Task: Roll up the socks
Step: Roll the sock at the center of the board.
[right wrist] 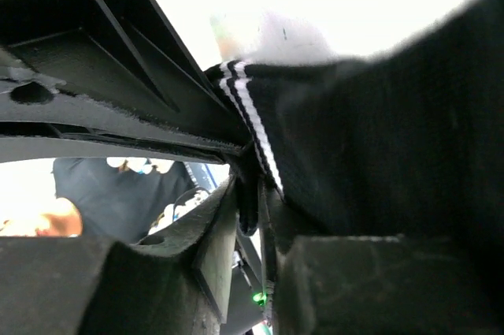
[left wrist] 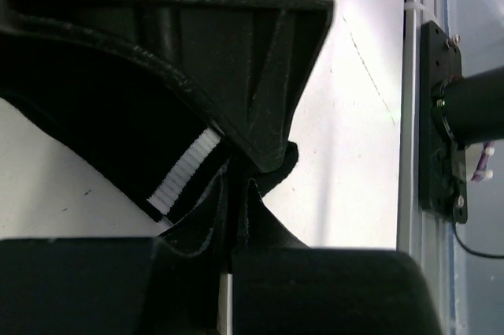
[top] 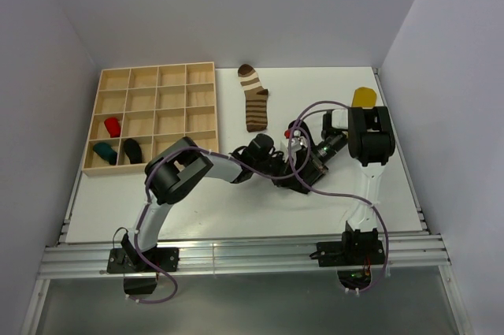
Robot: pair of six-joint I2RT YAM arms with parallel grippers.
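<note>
Top external view: a pale wooden tray with sixteen square compartments [top: 157, 66] sits at the far left of the white tabletop [top: 197, 209]. Its leftmost column holds a red rolled bundle [top: 113, 126] in the third row from the back and a teal rolled bundle [top: 104, 150] in the nearest row. A black rolled bundle [top: 132, 150] sits in the compartment just right of the teal one. Moving right, the left arm reaches across to table centre. Left wrist view: the left gripper [left wrist: 235, 185] has its fingers pressed together, pinching a fold of the black fabric sock with white cuff stripes [left wrist: 118, 146], and the white ribbed stripe lies just left of the pinch. Behind the two grippers, a brown-and-cream striped fabric sock [top: 253, 98] lies flat and alone on the tabletop, toe towards the back wall, just right of the tray. The black striped sock is at table centre, spanning the two grippers where they meet; in the top view it is mostly hidden under them. Right wrist view: the right gripper [right wrist: 253, 185] has its fingers drawn nearly together, with black fabric caught in the narrow gap and the cuff stripes running down into it. Far right, a yellow fabric sock [top: 364, 96] lies near the back edge, partly covered by the right arm.
</note>
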